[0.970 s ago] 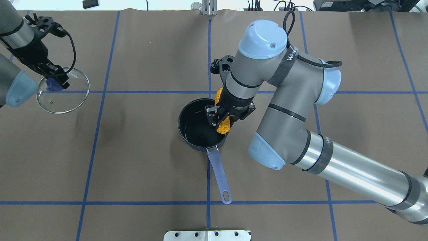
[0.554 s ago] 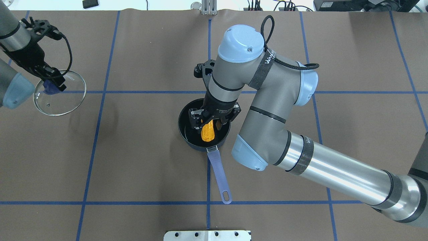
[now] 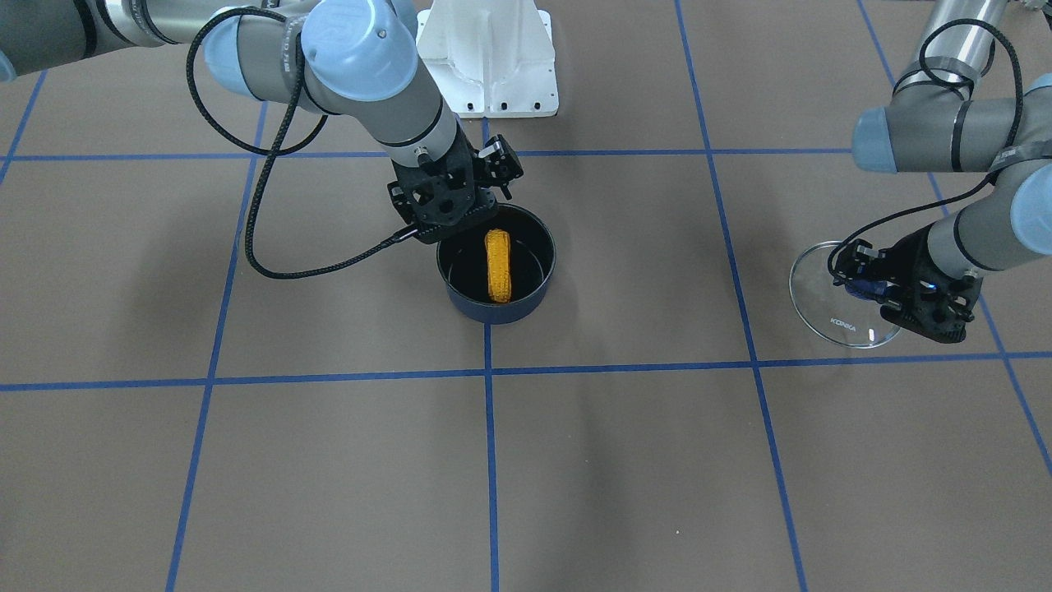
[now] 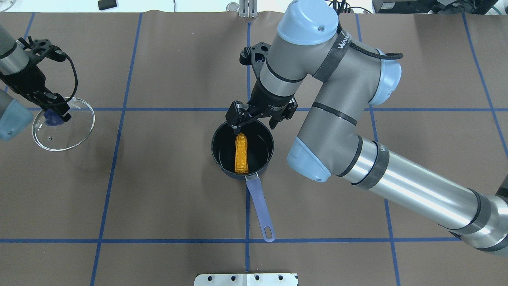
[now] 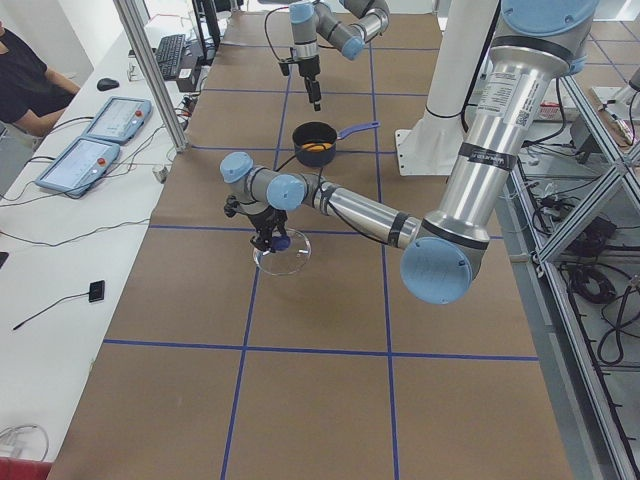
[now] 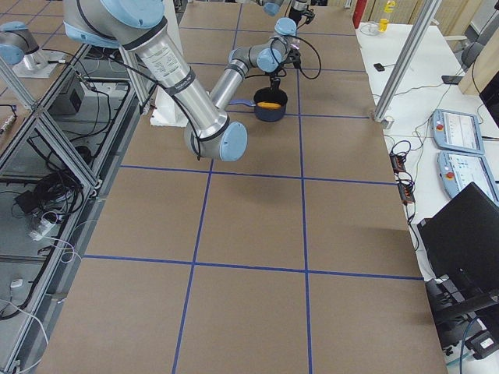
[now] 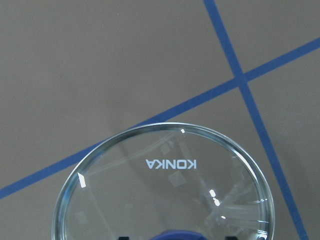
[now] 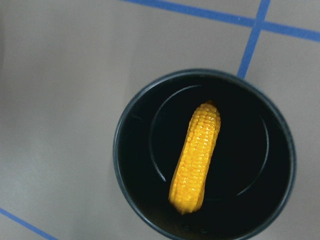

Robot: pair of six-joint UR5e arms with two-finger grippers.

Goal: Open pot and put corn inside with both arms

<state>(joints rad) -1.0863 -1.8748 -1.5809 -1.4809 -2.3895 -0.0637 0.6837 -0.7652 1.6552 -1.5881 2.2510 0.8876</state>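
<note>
The dark navy pot (image 4: 222,157) stands at the table's middle, uncovered, its periwinkle handle (image 4: 260,206) pointing at the robot. The yellow corn (image 4: 241,153) lies flat inside it, also shown in the front view (image 3: 496,265) and the right wrist view (image 8: 196,155). My right gripper (image 4: 254,121) is open and empty above the pot's far rim. My left gripper (image 4: 55,113) is shut on the blue knob of the glass lid (image 4: 67,133) at the far left, low over the table. I cannot tell whether the lid touches it.
The white pedestal base (image 3: 486,57) stands behind the pot on the robot's side. A metal plate (image 4: 246,279) sits at the table's near edge. An operator (image 5: 25,80) and control tablets (image 5: 105,120) are beside the table.
My right gripper opened and let go of the corn, which now lies in the pot; the gripper drew up and back. My left gripper carried the lid a little further left.
</note>
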